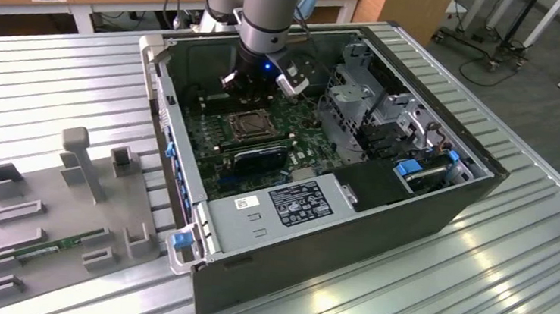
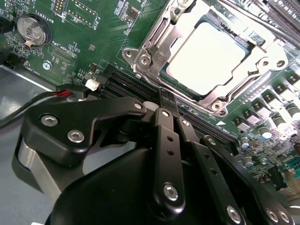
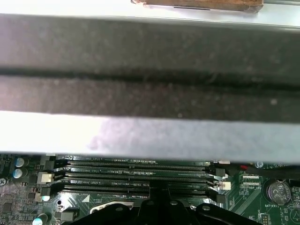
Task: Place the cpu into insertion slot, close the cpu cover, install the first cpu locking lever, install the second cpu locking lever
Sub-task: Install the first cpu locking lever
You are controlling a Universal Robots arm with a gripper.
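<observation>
The small flat square cpu (image 2: 206, 58) with its silvery-tan metal face lies seated in the square black insertion slot (image 2: 176, 82) on the green circuit board (image 2: 98, 33), so the first step of the task looks done. The thin silver metal cpu cover (image 2: 154, 44), a frame with a large square window, lies down around the chip in the second wrist view, its window leaving the metal face exposed. Whether either locking lever is latched cannot be told.

The black end effector (image 2: 168, 101) hangs low inside the open dark grey computer case (image 1: 354, 240), just beside the socket's edge and above the long narrow black memory slots (image 3: 136, 176). Its fingers (image 2: 165, 110) are pressed together with nothing between them; a clenched tip would suit pushing on a thin lever rather than grasping. In the exterior view the arm (image 1: 271, 19) comes down from above into the case, the socket (image 1: 249, 126) sitting just in front of it.

The case rests on a ribbed metal counter (image 1: 53, 84). At the exterior view's left, a grey parts fixture (image 1: 61, 222) holds a long green memory stick (image 1: 59, 246), well apart from the work.
</observation>
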